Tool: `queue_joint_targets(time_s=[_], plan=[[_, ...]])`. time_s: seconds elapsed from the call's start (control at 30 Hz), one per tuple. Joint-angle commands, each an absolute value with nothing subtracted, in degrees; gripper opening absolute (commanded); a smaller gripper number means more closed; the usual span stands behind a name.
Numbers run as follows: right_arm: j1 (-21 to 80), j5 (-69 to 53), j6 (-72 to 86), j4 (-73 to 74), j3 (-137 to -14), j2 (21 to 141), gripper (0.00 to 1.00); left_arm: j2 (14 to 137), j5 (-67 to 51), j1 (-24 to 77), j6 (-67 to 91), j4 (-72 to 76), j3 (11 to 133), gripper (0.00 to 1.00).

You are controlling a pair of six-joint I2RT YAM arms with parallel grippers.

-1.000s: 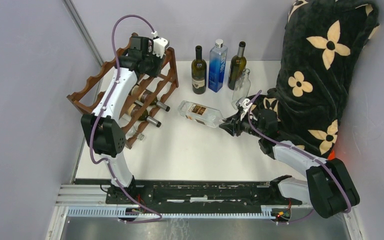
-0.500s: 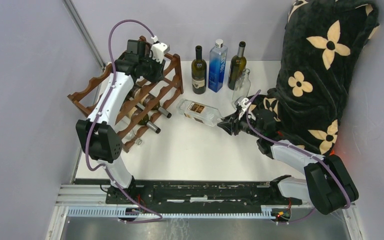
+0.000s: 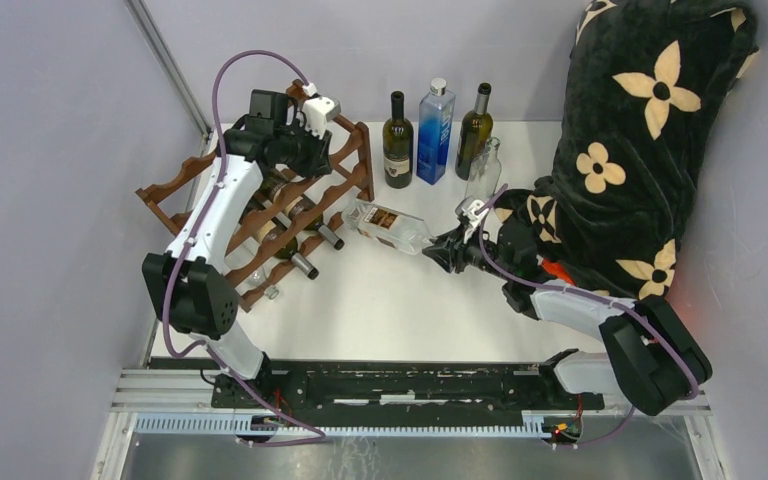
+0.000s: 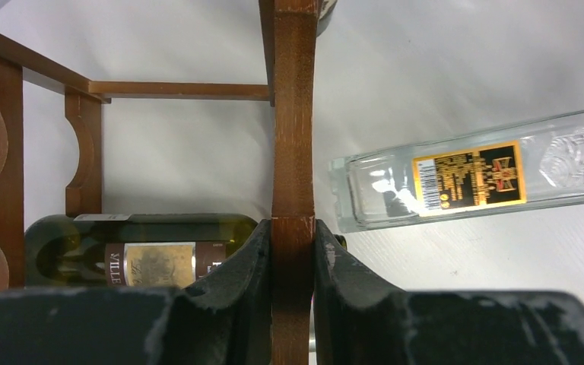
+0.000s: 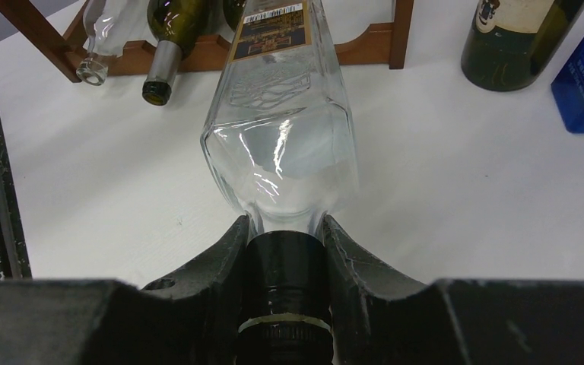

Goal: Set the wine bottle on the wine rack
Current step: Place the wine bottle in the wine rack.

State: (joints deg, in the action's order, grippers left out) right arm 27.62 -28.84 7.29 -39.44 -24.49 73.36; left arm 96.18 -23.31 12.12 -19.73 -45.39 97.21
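Right gripper (image 5: 284, 247) clamps the bottle (image 5: 277, 129) by its neck, base pointing straight ahead toward the rack (image 4: 293, 114), which the left gripper (image 4: 293, 243) grips.

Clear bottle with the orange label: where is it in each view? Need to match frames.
Top external: clear bottle lies mid-table, right of the wine rack.
Left wrist: clear bottle at right, beside the rack post.
Right wrist: clear bottle at centre, neck in the right gripper.
Shared landmark: the wine rack, in all three.
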Motion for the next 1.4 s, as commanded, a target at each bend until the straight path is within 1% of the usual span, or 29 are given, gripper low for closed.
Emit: queue_joint_targets(time_s=[0.0,0.37,0.73,0.93,1.37], plan=[[29.2,-25.9,9.0,-58.1,-26.9,74.0,0.00,90.2,-30.6,12.8,-16.3,-41.7,95.8,0.17],[31.0,-22.7,11.5,-64.1,-30.5,81.2,0.00,89.6,-33.1,12.8,-15.8,-41.0,94.8,0.17],[32.2,-22.7,16.0,-68.2,-34.1,84.5,0.00,89.5,-34.6,12.8,-16.2,-41.0,93.9,0.17],[33.7,-17.8,15.9,-72.7,-34.8,89.2,0.00,89.5,-36.1,12.9,-16.2,-41.0,93.1,0.16],[36.2,-13.0,14.7,-85.1,-40.4,102.9,0.00,89.5,-38.5,12.8,-16.7,-39.4,91.8,0.16]])
